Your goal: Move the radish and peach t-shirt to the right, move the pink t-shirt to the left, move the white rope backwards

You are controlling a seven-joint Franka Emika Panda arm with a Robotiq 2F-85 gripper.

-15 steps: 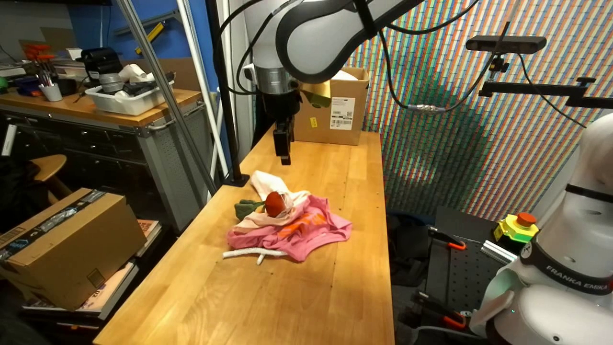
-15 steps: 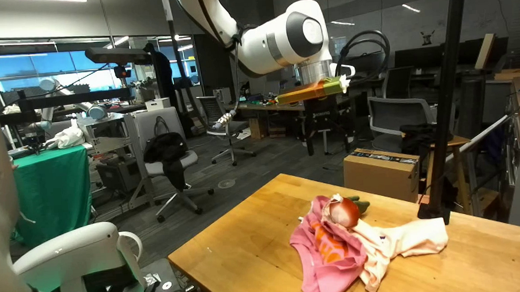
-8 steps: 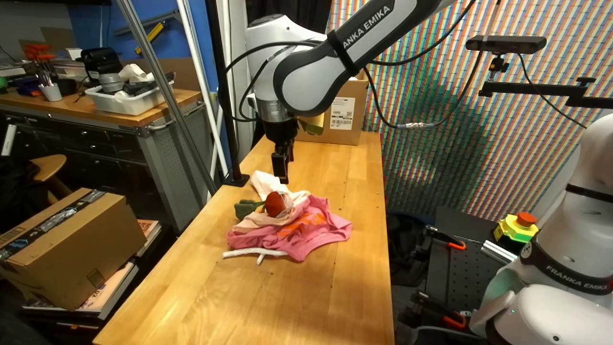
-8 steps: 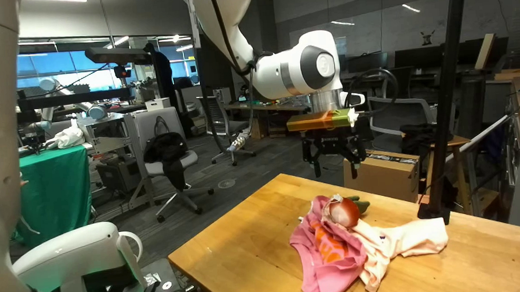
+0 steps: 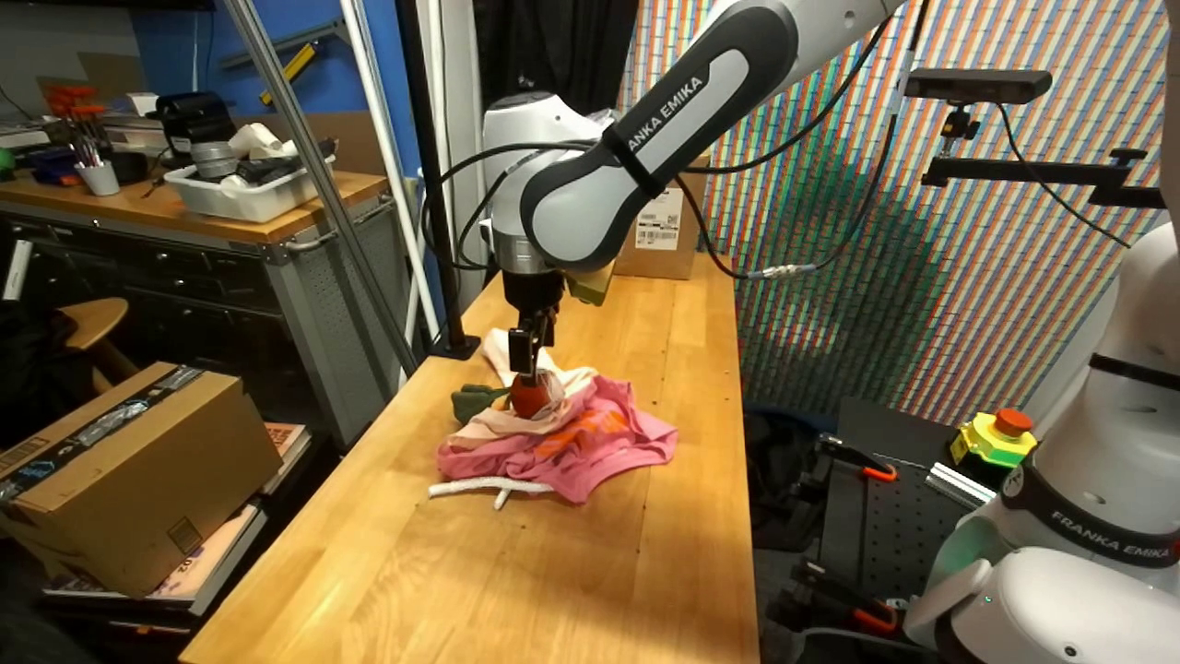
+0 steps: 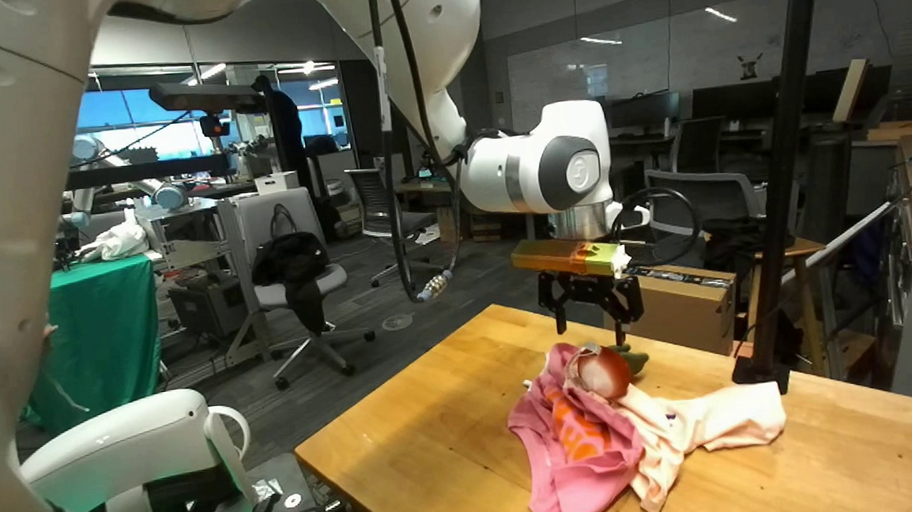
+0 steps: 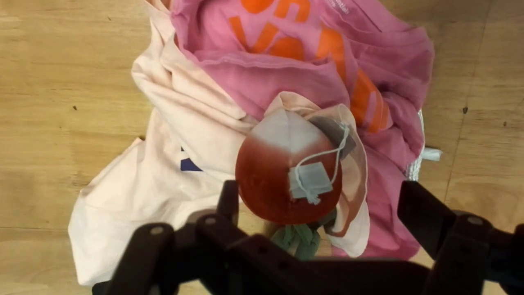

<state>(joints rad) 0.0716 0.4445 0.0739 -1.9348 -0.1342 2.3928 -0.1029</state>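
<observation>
The jaws stand wide apart, gripping nothing; in the wrist view the radish [image 7: 272, 176] shows between them, closer to one jaw, nestled in the peach t-shirt [image 7: 163, 184]. Closing could pinch that cloth, since its folds hug the radish; the overlapping pink t-shirt [image 7: 270, 76] might then drag along, with the white rope [image 5: 489, 484] at its edge. An off-centre squeeze could roll the radish aside. Nothing is legible on the radish's tag [image 7: 313, 178]; the pink t-shirt's orange lettering [image 7: 288, 48] is too creased to read whole. Farther out, the arm [image 5: 701, 83] shows "ANKA EMIKA", a black band [image 5: 1111, 542] beyond the desk [image 5: 572, 590] "FRANKA EMIKA"; the label [image 5: 657, 226] on the cardboard box [image 5: 650, 263] is too small.
</observation>
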